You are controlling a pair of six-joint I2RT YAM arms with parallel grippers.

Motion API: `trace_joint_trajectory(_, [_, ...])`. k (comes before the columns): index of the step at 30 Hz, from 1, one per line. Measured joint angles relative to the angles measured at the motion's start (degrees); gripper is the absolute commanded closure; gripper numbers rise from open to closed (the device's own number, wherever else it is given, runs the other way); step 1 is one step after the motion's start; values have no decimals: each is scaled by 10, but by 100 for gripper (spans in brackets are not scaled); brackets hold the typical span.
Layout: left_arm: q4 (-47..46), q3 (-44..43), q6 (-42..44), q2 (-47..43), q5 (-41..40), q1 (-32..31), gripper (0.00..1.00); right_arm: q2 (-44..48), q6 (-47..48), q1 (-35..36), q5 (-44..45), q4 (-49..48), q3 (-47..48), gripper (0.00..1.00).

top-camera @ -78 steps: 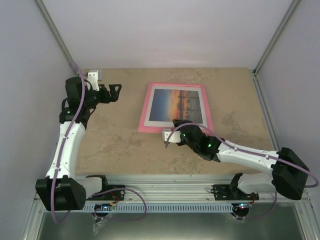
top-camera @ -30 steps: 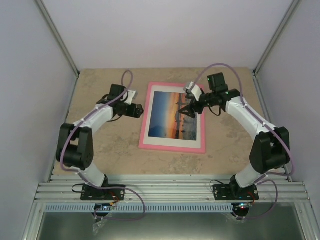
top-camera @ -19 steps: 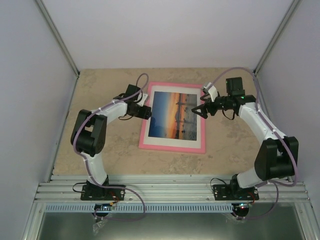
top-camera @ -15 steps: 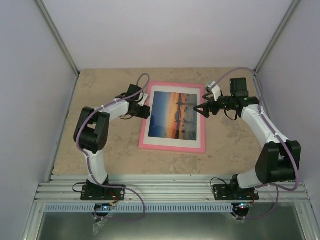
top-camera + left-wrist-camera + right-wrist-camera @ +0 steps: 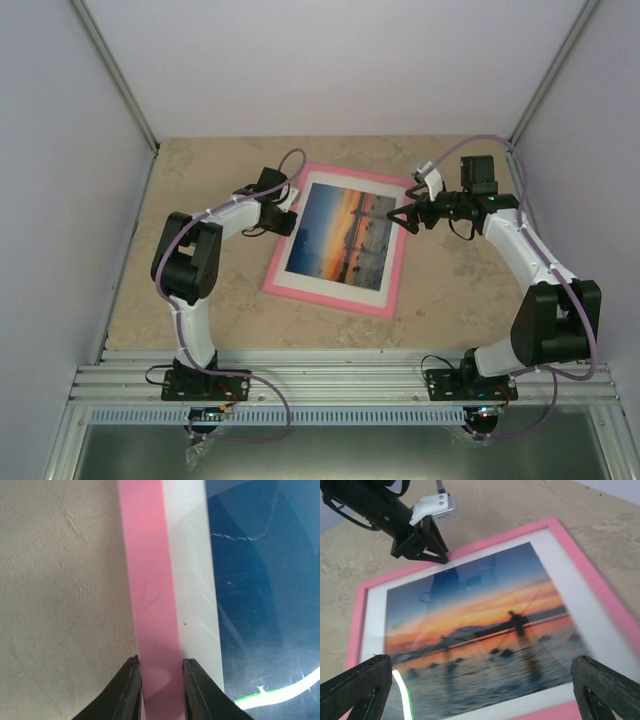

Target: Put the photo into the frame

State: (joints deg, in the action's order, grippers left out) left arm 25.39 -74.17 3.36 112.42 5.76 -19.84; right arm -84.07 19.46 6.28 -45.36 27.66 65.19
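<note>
So the photo (image 5: pixel 342 236) sits inside the pink frame (image 5: pixel 325 299), lying skewed on the worktop (image 5: pixel 200 290). The left gripper (image 5: pixel 160 661) is clamped on its thin left rail, and the right gripper (image 5: pixel 403 216) is spread wide by the right edge. It looks light, stiff and glossy up front, so I'd grab the rails.

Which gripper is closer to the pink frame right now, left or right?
Left. The left gripper has its fingers pinching the left rail of the frame from both sides. The right gripper hangs open over the frame's far right corner, apparently not touching it.
</note>
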Motion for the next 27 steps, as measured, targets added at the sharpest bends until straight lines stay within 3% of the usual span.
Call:
trace_joint_trajectory(4, [37, -20, 95, 7, 10, 6, 90, 0, 2, -17, 1, 6, 0, 2])
trace_joint_trajectory(10, [89, -96, 222, 52, 38, 3, 84, -15, -1, -44, 2, 6, 0, 4])
trace_joint_trajectory(13, [130, -187, 274, 107, 52, 3, 78, -40, -13, -52, 8, 4, 0, 4])
trace_joint_trajectory(16, [179, -334, 325, 194, 72, 3, 66, -56, -26, -54, 12, -3, -12, 4])
trace_joint_trajectory(21, [203, -475, 373, 249, 67, 1, 27, -58, -35, -62, 23, -5, -29, 2])
trace_joint_trajectory(24, [203, -489, 356, 228, 65, 7, 18, -65, -41, -90, 23, -4, -26, 2])
trace_joint_trajectory(27, [188, -418, 315, 153, 92, 31, 13, -99, -45, -122, 28, 5, 3, 2])
